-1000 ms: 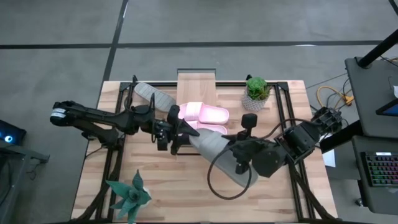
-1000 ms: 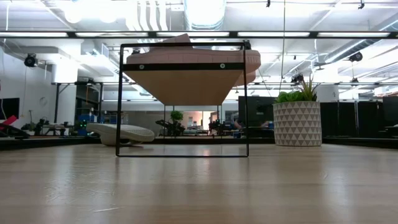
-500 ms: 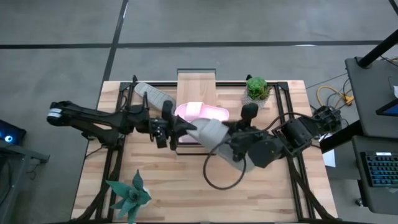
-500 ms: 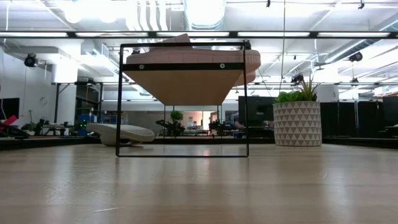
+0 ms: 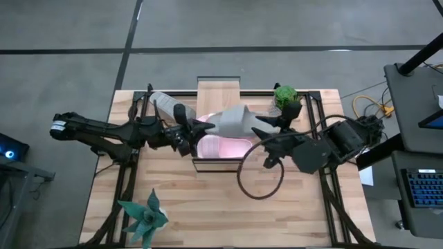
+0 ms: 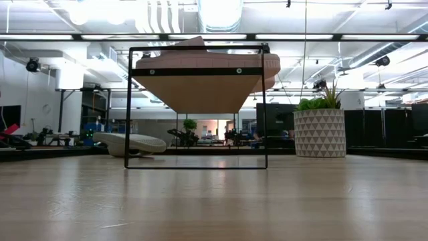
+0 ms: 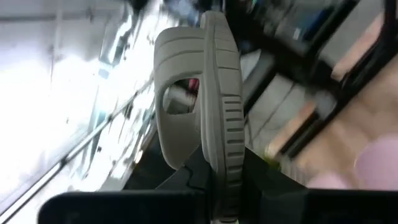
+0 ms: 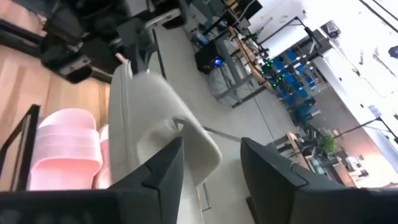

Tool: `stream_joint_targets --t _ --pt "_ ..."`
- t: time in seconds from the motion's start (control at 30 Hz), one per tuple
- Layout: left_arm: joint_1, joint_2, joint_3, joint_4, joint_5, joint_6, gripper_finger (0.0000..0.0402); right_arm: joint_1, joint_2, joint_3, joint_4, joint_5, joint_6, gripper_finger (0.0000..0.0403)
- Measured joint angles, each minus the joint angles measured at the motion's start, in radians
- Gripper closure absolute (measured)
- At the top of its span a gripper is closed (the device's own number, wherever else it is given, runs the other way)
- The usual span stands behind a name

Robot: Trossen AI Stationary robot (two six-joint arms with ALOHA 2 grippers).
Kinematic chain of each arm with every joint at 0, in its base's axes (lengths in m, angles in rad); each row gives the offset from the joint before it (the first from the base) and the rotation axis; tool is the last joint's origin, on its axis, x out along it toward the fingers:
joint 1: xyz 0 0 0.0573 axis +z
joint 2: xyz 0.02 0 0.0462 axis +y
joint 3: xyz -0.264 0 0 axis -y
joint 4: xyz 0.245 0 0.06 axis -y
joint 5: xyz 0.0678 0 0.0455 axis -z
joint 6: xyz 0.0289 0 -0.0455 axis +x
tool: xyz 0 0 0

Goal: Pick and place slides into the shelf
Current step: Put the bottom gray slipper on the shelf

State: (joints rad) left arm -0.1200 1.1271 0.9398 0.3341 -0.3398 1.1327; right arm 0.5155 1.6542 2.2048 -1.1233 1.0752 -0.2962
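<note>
A grey slide [image 5: 232, 121] hangs on its edge over the shelf [image 5: 218, 93], above the two pale pink slides [image 5: 221, 145] lying on the plank. My left gripper [image 5: 188, 133] is shut on the grey slide's left end. My right gripper [image 8: 211, 146] stands open at its right end, one finger on each side. A second grey slide [image 5: 166, 104] lies upside down on the table left of the shelf, also seen in the low view [image 6: 130, 142]. The low view shows the shelf [image 6: 197, 107] and no gripper. My left gripper pinches the end of the grey slide's sole [image 7: 219, 186] between its two fingers, coming level from the table's left. The slide is lifted clear, turned on its edge, strap [image 7: 177, 106] to one side. My right gripper: I cannot tell whether its open fingers [image 8: 158, 171] touch the slide.
A potted green plant [image 5: 285, 97] stands right of the shelf at the far side. A spiky teal plant [image 5: 145, 218] sits at the near left corner. Black frame rails run along the table's left and right edges. Bare wood lies in front of the shelf.
My right gripper has carried the grey slide from the near right up and toward the far edge, over the shelf, turning it onto its edge, then opened. My left gripper has shut on the slide's left end and drifted slightly toward the far edge.
</note>
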Motion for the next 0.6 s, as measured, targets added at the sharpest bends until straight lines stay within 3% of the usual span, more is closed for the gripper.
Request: stream_joint_targets --t 0.4,0.6 --pt "0.001 0.001 0.003 -0.013 -0.163 0.010 0.0387 0.028 -0.002 0.003 -0.137 -0.033 -0.027 0.0188" --pt "0.000 0.000 0.006 -0.011 -0.175 0.006 0.0388 0.027 0.031 -0.001 -0.297 -0.029 -0.002 0.0167"
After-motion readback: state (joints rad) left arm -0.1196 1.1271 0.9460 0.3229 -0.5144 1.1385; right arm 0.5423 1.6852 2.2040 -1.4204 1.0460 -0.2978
